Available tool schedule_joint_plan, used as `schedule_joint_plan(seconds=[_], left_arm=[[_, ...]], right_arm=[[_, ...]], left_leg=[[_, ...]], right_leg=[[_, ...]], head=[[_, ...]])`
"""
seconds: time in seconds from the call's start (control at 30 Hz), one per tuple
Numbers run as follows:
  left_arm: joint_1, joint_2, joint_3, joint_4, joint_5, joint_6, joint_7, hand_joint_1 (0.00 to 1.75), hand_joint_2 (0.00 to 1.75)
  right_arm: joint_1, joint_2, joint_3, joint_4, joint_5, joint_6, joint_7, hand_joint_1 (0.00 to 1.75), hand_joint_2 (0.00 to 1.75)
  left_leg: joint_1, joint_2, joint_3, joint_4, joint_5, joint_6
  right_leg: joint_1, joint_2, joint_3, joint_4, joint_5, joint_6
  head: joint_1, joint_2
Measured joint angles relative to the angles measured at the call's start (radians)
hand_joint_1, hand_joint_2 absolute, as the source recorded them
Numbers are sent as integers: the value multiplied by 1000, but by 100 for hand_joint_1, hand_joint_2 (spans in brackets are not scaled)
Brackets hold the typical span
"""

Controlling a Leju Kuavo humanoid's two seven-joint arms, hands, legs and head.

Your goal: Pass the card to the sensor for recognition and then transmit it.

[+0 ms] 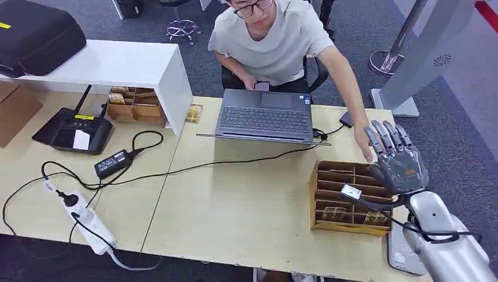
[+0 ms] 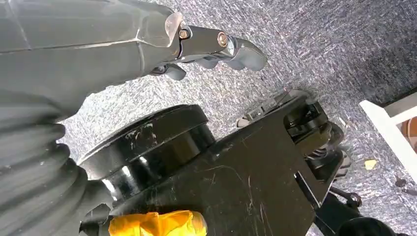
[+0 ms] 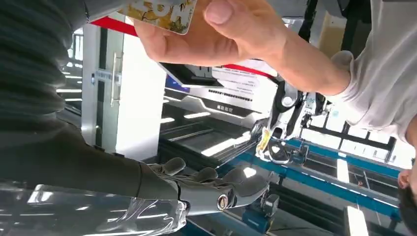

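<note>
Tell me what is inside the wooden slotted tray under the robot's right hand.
The wooden slotted tray shows mostly bare slots, with small yellowish card stacks along its near edge. The right hand and forearm cover its far-right slots, so their contents cannot be seen.

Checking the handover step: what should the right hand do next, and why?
Probably hold still, then withdraw. The right hand is raised with fingers spread, holding nothing, and the person's hand already grips the card beside it. The handover looks done.

head view looks down on table (image 1: 235, 200); wrist views sit close behind hands.
</note>
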Motion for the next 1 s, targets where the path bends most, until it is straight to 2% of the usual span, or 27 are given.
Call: schedule_joint_plan(seconds=[0.23,0.53,0.77,0.9,0.93,1.0], left_arm=[[0,0,3,0,4,1,-3,0,175],[3,0,27,0,17,3,-12,0,175],[3,-1,42,0,23,6,-13,0,175],[3,-1,48,0,25,8,-14,0,175],[3,-1,51,0,27,9,-14,0,175],[4,-2,59,0,31,10,-17,0,175]], right_arm=[[38,-31,0,-64,-19,7,7,0,175],[141,-105,-57,-342,-60,21,5,0,175],[185,-128,-75,-452,-64,37,-10,0,175],[201,-149,-76,-488,-99,107,-10,0,175],[202,-160,-76,-496,-124,151,-8,0,175],[197,-195,-70,-510,-204,287,-5,0,175]], left_leg=[[0,0,0,0,0,0],[0,0,0,0,0,0],[0,0,0,0,0,0],[0,0,0,0,0,0],[0,0,0,0,0,0],[0,0,-1,0,0,0]], right_leg=[[0,0,0,0,0,0],[0,0,0,0,0,0],[0,0,0,0,0,0],[0,0,0,0,0,0],[0,0,0,0,0,0],[0,0,0,0,0,0]], head=[[0,0],[0,0],[0,0],[0,0],[0,0],[0,0]])
